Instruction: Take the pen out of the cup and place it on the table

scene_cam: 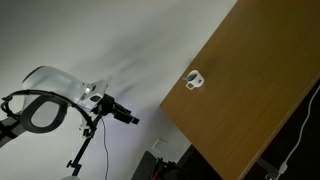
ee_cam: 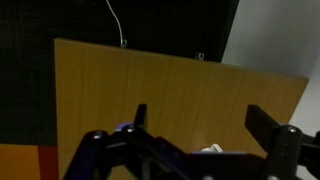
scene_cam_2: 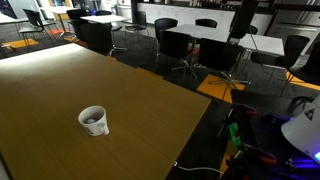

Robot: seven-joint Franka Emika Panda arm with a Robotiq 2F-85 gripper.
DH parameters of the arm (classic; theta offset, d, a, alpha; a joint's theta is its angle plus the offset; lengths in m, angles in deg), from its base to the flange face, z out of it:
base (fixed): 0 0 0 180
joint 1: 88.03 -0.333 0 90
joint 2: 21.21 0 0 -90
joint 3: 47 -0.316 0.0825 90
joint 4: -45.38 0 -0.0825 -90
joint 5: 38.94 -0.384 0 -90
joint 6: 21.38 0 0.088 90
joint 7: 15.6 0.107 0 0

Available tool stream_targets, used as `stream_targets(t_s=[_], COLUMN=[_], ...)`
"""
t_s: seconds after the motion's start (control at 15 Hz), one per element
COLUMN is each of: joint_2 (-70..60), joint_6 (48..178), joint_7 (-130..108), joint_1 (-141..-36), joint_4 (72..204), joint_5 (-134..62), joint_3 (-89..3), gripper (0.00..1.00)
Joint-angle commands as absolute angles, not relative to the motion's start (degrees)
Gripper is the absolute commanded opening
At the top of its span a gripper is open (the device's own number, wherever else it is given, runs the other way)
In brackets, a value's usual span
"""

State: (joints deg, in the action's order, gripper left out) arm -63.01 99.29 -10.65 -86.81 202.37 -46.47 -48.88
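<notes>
The small white cup (scene_cam_2: 93, 120) stands on the light-brown wooden table (scene_cam_2: 60, 85), apart from anything else. It also shows in an exterior view (scene_cam: 194, 80) and peeks out behind the gripper body in the wrist view (ee_cam: 210, 150). The pen cannot be made out; the inside of the cup looks pale. My gripper (ee_cam: 200, 112) is open and empty, its two dark fingers spread wide over the table (ee_cam: 170, 80). In an exterior view the gripper (scene_cam: 126, 114) is off the table's edge (scene_cam: 250, 110), well away from the cup.
Black office chairs (scene_cam_2: 180, 45) and tables stand beyond the table's far edge. Cables and a lit device (scene_cam_2: 235, 130) lie on the black stand by the robot base (scene_cam_2: 303, 135). A white cable (ee_cam: 115, 20) hangs past the table's right edge.
</notes>
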Motion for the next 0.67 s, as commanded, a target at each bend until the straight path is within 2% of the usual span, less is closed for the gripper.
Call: stream_targets(t_s=[0.0, 0.6], joint_2=[-62.46, -55.95], joint_6=[99.26, 103.57], joint_7=[-10.70, -11.98], joint_1=[-87.43, -88.78], joint_4=[201.90, 197.54], joint_5=[-46.33, -44.34], joint_3=[-48.51, -51.11], gripper=[1.00, 1.00])
